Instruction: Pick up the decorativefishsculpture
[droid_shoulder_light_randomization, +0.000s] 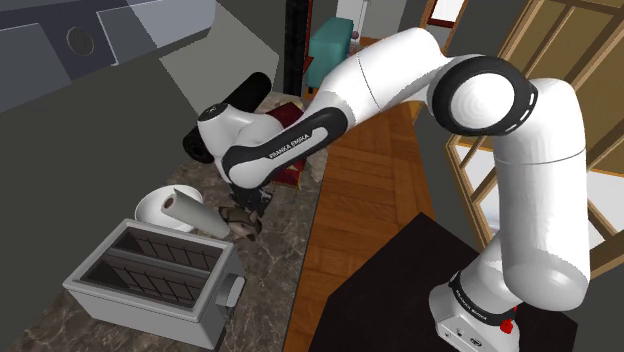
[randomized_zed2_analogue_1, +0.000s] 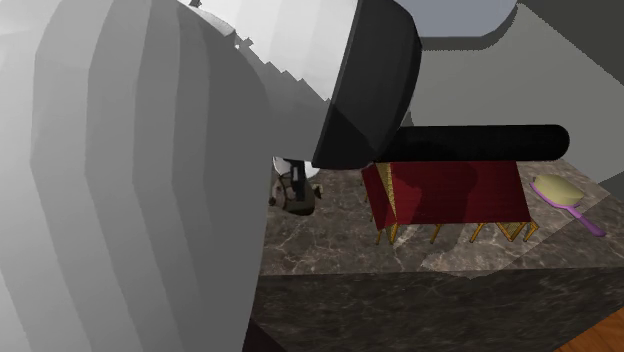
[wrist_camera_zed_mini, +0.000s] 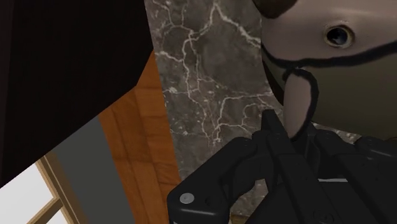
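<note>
Toaster (droid_shoulder_light_randomization: 150, 272) nearest on the dark marble bench (droid_shoulder_light_randomization: 265, 285), then a white plate (droid_shoulder_light_randomization: 150, 206). The beige fish sculpture (wrist_camera_zed_mini: 331, 63) sits just below the gripper (droid_shoulder_light_randomization: 250, 205), near the bench's edge. I cannot tell whether the fingers (wrist_camera_zed_mini: 272, 127) clasp it. Beyond stands a red box (randomized_zed2_analogue_1: 450, 190), and alongside runs the wooden floor (droid_shoulder_light_randomization: 370, 200).

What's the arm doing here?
The white Franka arm is bent low over a dark marbled counter, with its end effector right at the fish sculpture, a pale piece with dark outlines and an eye. A white plate, a paper roll and a toaster sit nearby. Whether the fish is gripped can't be told; it doesn't look lifted yet.
</note>
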